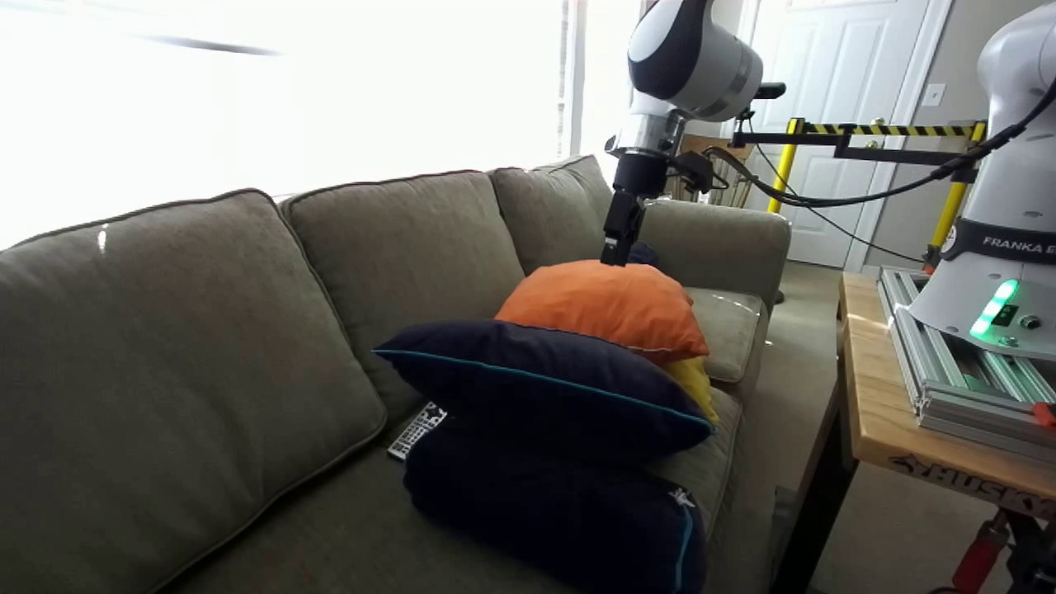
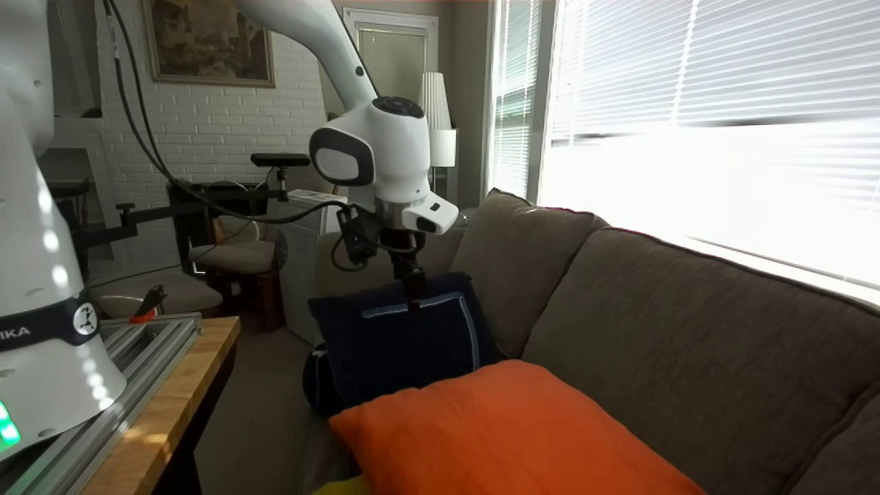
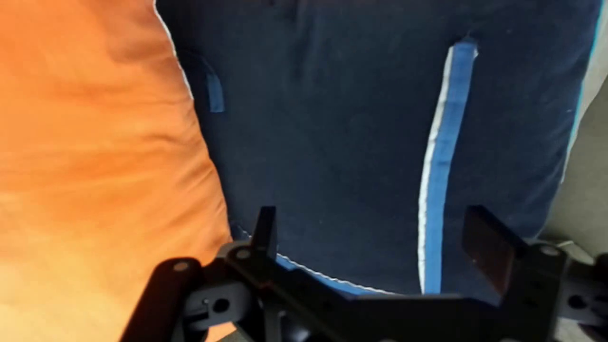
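My gripper is open and empty, its two black fingers wide apart in the wrist view (image 3: 372, 213). It points down over a navy pillow (image 3: 342, 142) with a blue-and-white stripe. This pillow leans tilted at the sofa's end in an exterior view (image 2: 405, 357). The gripper (image 2: 414, 299) overlaps its upper stripe there; contact cannot be told. An orange pillow (image 3: 104, 166) lies beside the navy one, and shows in both exterior views (image 1: 602, 301) (image 2: 509, 433). In an exterior view the gripper (image 1: 617, 252) appears just above and behind the orange pillow, which hides most of the striped pillow.
A navy pillow with teal piping (image 1: 536, 388) rests on another dark pillow (image 1: 561, 520). A yellow pillow (image 1: 695, 384) shows under the orange one. A remote (image 1: 418, 431) lies by the grey sofa's backrest (image 1: 412, 239). The wooden bench (image 1: 879, 379) carries the robot base.
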Robot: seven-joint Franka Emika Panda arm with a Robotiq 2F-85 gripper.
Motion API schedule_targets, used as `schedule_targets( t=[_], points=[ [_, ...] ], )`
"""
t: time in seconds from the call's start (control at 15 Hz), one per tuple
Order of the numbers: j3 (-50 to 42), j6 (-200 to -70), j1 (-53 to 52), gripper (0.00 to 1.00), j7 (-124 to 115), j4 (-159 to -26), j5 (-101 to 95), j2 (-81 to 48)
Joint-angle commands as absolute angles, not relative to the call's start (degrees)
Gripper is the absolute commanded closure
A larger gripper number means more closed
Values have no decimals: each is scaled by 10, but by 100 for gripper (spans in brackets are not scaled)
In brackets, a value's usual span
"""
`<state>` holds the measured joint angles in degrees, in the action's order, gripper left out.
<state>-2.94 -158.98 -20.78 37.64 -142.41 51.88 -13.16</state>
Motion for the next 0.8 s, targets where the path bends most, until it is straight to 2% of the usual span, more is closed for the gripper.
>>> schedule_targets(
  t=[0.0, 0.53, 0.6, 0.67, 0.73],
  points=[
    [-19, -1613, -251, 0, 341, -1446, 479, -122],
    [-31, -1766, -394, 0, 291, -1489, 369, -174],
    [15, -1801, -351, 0, 239, -1501, 298, -179],
    [-56, -1807, -439, 0, 254, -1500, 322, -186],
    [-66, -1820, -457, 0, 235, -1503, 309, -189]
  ],
)
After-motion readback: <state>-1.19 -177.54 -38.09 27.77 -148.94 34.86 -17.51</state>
